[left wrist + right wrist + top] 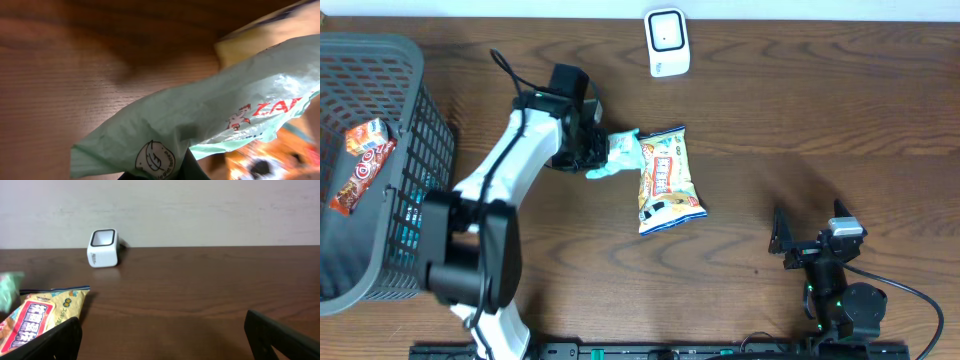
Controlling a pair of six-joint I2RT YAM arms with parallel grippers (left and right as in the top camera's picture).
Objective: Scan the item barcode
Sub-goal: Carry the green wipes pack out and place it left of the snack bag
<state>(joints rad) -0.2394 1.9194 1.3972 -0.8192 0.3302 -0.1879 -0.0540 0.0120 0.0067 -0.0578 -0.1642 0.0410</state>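
While the left gripper [597, 157] pinches a crinkled mint-green packet [623, 149], the right gripper [165, 339] stands wide open.

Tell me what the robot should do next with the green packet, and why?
Probably lift the green packet and carry it toward the white scanner at the table's far edge. The left fingers are shut on it, but it is beside the yellow snack bag, low over the table and well short of the scanner, so its barcode likely cannot be read from there.
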